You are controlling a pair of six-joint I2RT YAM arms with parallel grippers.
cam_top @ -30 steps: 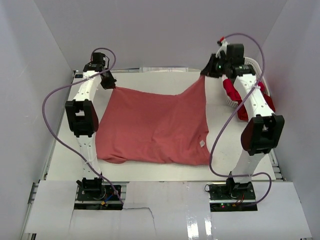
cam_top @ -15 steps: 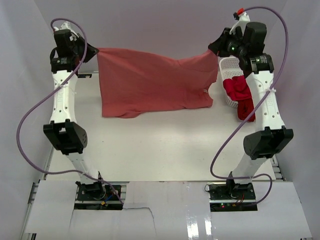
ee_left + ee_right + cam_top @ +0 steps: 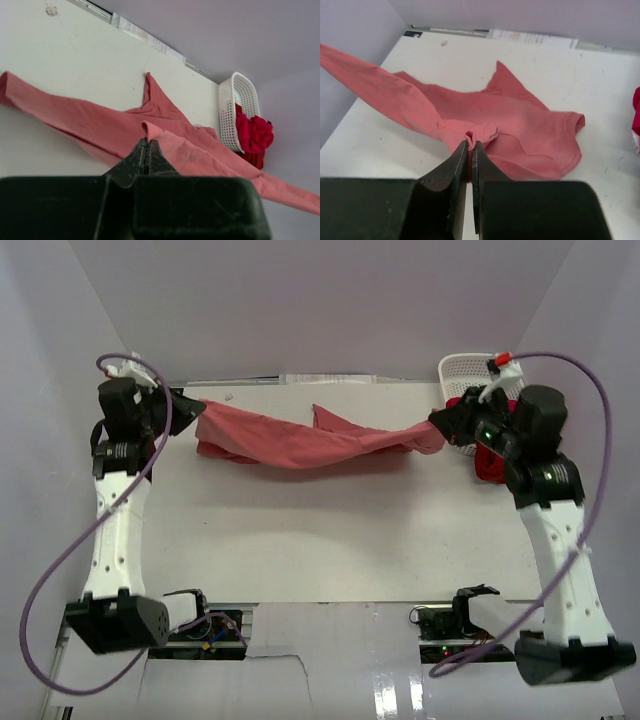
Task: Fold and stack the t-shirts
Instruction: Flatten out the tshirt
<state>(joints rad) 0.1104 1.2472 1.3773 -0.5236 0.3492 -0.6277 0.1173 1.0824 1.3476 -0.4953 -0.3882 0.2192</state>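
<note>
A dusty salmon-red t-shirt (image 3: 310, 443) hangs stretched between my two grippers above the far half of the table, sagging and twisted in the middle. My left gripper (image 3: 192, 408) is shut on its left end; in the left wrist view the cloth (image 3: 165, 140) bunches at my left gripper's (image 3: 148, 141) tips. My right gripper (image 3: 437, 424) is shut on the right end; the right wrist view shows a pinched fold of the shirt (image 3: 520, 130) at my right gripper (image 3: 470, 144). Bright crimson t-shirts (image 3: 254, 135) spill from the basket.
A white lattice basket (image 3: 462, 370) stands at the far right corner, partly behind my right arm; in the left wrist view the basket (image 3: 231, 112) shows with red cloth hanging over its side. White walls close the table on three sides.
Both arms have lifted the shirt off the table. The spread shirt has collapsed into a twisted band between the grippers.
</note>
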